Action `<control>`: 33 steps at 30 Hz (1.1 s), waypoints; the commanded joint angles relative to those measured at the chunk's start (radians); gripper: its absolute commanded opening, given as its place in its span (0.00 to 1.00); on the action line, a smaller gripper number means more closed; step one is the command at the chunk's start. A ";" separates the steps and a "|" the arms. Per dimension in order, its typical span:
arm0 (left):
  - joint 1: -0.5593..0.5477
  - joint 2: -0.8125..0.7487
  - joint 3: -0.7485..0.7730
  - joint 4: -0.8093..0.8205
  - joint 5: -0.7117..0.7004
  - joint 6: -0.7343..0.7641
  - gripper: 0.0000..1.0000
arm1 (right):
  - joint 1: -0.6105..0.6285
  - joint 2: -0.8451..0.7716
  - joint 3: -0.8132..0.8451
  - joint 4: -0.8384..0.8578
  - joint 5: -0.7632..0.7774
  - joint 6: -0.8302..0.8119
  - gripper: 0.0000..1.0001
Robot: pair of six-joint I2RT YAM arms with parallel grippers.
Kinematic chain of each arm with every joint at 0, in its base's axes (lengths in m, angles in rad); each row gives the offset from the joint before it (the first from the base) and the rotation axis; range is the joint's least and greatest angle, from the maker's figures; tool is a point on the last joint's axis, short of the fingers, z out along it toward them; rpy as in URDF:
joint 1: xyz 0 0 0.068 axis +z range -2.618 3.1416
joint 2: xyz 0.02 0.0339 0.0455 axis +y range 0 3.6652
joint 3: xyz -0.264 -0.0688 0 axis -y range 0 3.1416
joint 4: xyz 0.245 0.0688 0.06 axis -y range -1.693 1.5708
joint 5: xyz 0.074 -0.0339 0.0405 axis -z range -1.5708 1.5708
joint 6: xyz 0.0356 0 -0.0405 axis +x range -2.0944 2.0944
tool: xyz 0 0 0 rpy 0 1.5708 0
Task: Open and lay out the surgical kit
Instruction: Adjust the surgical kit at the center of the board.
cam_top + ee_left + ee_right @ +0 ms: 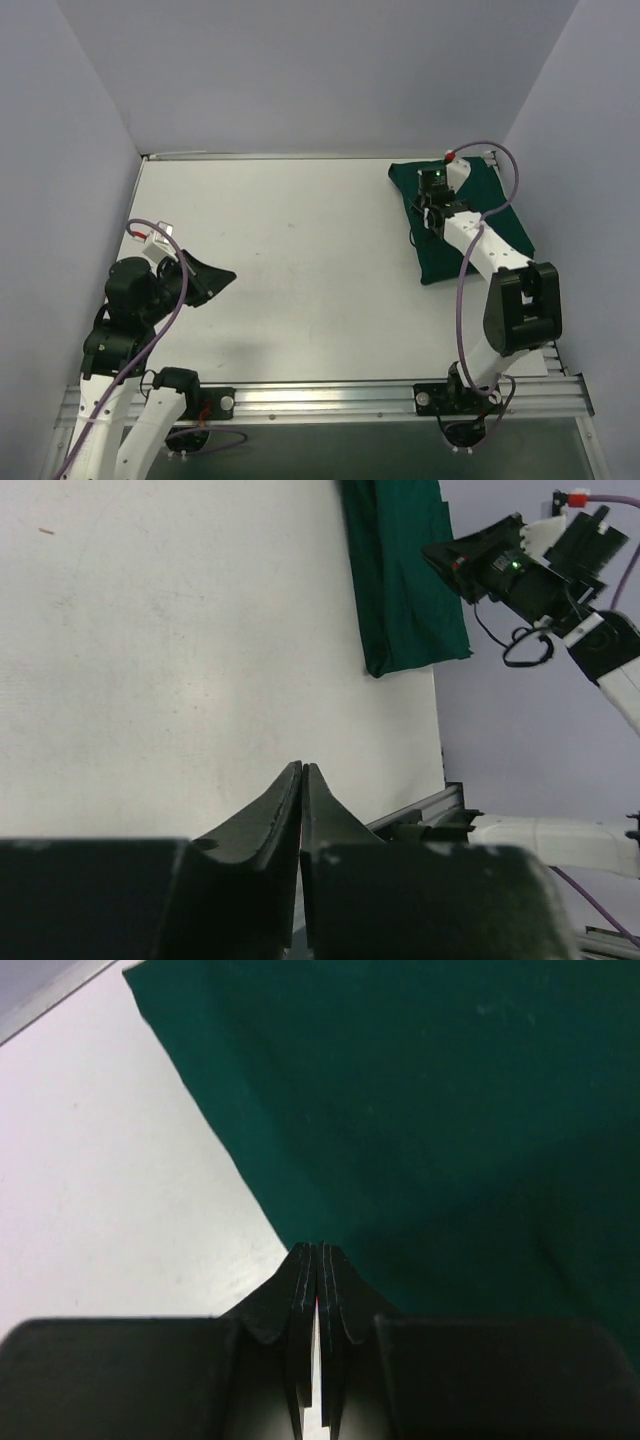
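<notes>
Green wrap [450,1110] lies folded at the far right of the table [300,250], unopened. My right gripper [318,1250] hovers at its left edge, fingers pressed together. I'd part them, then pinch only the top fold. Left gripper [301,768] is closed too, well apart.

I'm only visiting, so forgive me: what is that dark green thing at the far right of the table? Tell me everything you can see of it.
It is a dark green cloth bundle, matte and soft-looking like woven fabric. It is roughly rectangular and lies flat on the white table near the far right corner. It is closed up: gentle creases show, but nothing of what it may wrap. The right claw is shut and sits over its edge; whether it touches the cloth cannot be told.
</notes>
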 commanded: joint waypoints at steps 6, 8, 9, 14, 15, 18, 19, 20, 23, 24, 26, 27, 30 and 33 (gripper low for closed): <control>0.007 0.032 -0.002 0.084 0.048 0.052 0.02 | -0.025 0.215 0.213 0.098 0.163 -0.097 0.00; 0.004 0.037 -0.014 0.101 0.061 0.043 0.02 | -0.029 0.281 0.244 0.097 0.172 -0.114 0.00; 0.005 0.041 -0.017 0.118 0.066 0.040 0.02 | -0.029 0.299 0.269 0.100 0.184 -0.120 0.00; 0.007 0.064 -0.013 0.135 0.078 0.046 0.02 | -0.037 0.411 0.325 0.084 0.195 -0.132 0.00; 0.007 0.070 -0.011 0.135 0.078 0.049 0.02 | -0.039 0.420 0.329 0.090 0.186 -0.137 0.00; 0.005 0.083 -0.008 0.139 0.080 0.051 0.02 | -0.037 0.456 0.345 0.083 0.178 -0.144 0.00; 0.005 0.084 -0.006 0.141 0.080 0.051 0.02 | -0.036 0.469 0.358 0.078 0.157 -0.147 0.00; 0.007 0.087 -0.005 0.139 0.080 0.049 0.02 | -0.033 0.477 0.362 0.078 0.143 -0.152 0.00; 0.007 0.096 -0.006 0.148 0.081 0.042 0.02 | -0.022 0.509 0.390 0.058 0.092 -0.170 0.00; 0.007 0.101 -0.008 0.153 0.087 0.039 0.02 | -0.020 0.517 0.396 0.054 0.072 -0.177 0.00; 0.005 0.104 -0.009 0.156 0.092 0.035 0.02 | -0.013 0.531 0.396 0.061 -0.001 -0.201 0.00; 0.005 0.106 -0.008 0.156 0.094 0.037 0.02 | -0.008 0.528 0.387 0.074 -0.026 -0.215 0.00; 0.007 0.106 -0.003 0.144 0.092 0.045 0.02 | 0.015 0.529 0.375 0.094 -0.167 -0.261 0.00; 0.007 0.112 0.000 0.127 0.084 0.057 0.02 | 0.038 0.545 0.373 0.081 -0.303 -0.293 0.00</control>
